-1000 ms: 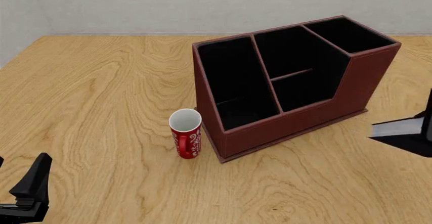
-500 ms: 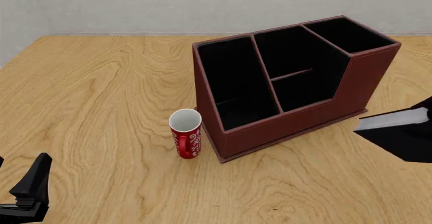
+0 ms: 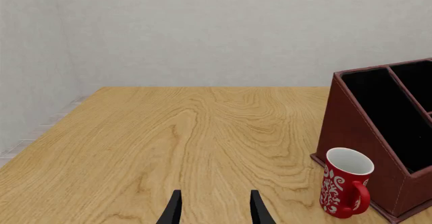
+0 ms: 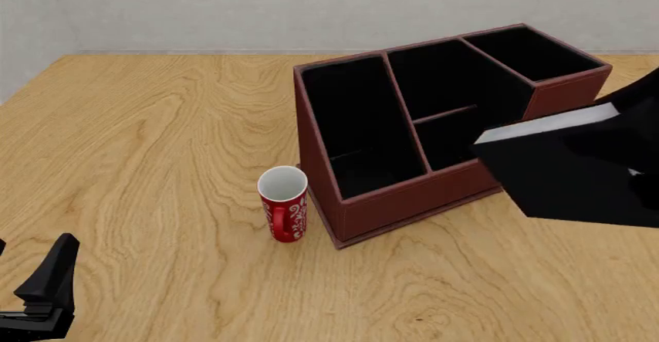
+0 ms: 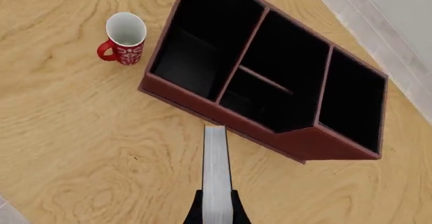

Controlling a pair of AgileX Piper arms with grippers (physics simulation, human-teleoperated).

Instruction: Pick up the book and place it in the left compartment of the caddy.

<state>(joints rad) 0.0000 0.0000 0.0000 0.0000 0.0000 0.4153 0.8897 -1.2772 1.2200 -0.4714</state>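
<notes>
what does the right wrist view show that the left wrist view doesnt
Only the right wrist view shows the book, edge-on in the right claw, and all the caddy's compartments from above, including the left compartment. Only the left wrist view shows the left claw, open with nothing between its fingers, and the back wall. Both show the red mug beside the caddy.

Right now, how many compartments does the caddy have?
4: the left compartment spanning the caddy's depth, two shorter middle ones, far and near, and one at the right end.
</notes>
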